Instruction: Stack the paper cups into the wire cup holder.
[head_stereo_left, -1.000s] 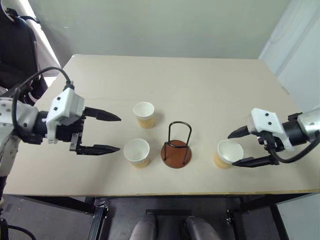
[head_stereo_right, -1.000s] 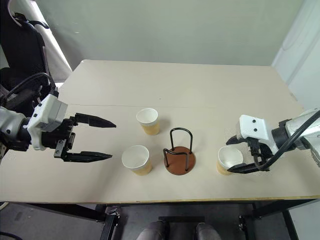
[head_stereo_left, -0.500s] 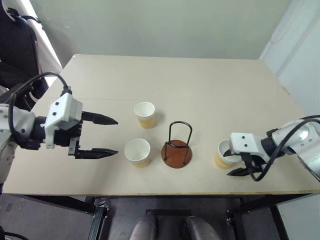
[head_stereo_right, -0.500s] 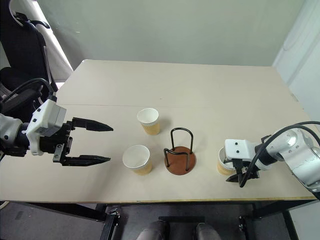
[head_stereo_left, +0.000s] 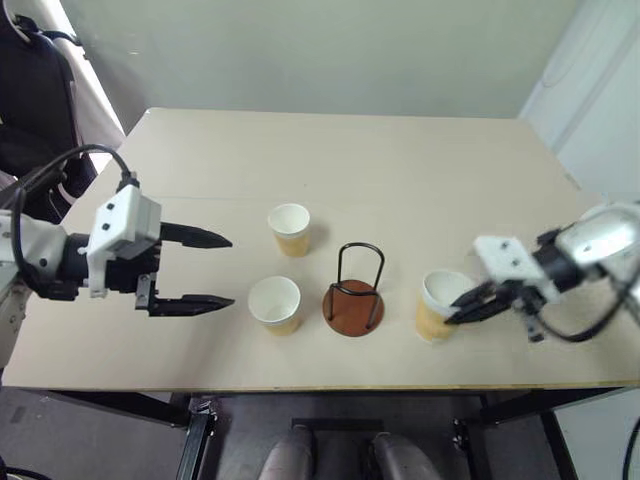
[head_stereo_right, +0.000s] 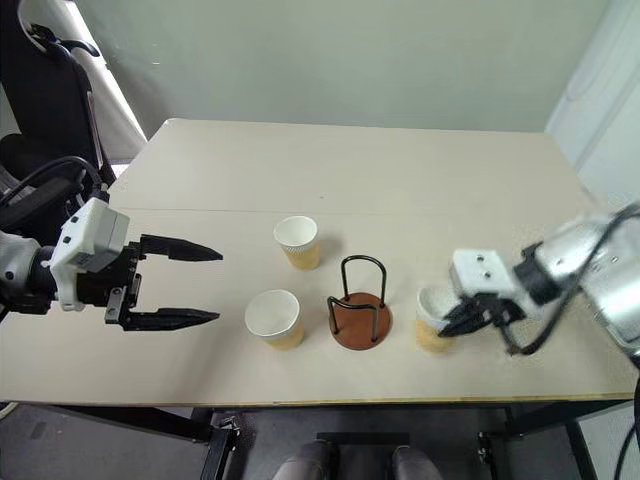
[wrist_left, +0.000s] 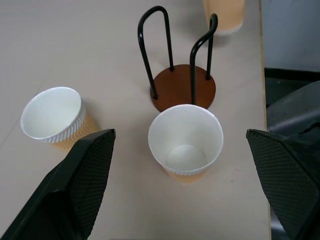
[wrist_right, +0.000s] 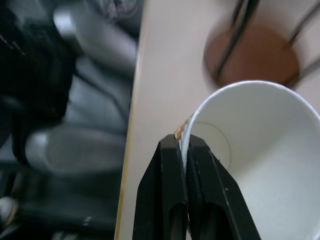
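The wire cup holder, a brown disc with black wire loops, stands empty near the table's front edge. Two paper cups stand upright left of it, one at the front and one further back. A third paper cup is just right of the holder, tilted, with my right gripper shut on its rim; the pinched rim shows in the right wrist view. My left gripper hangs open left of the front cup, fingers pointing toward it, nothing between them.
The beige table has wide free room behind the cups. Its front edge runs close in front of the holder and the held cup. A dark chair stands off the table's far left corner.
My right gripper closed on the rim of the right cup and shifted it slightly left toward the holder. The left gripper stayed in place, open.
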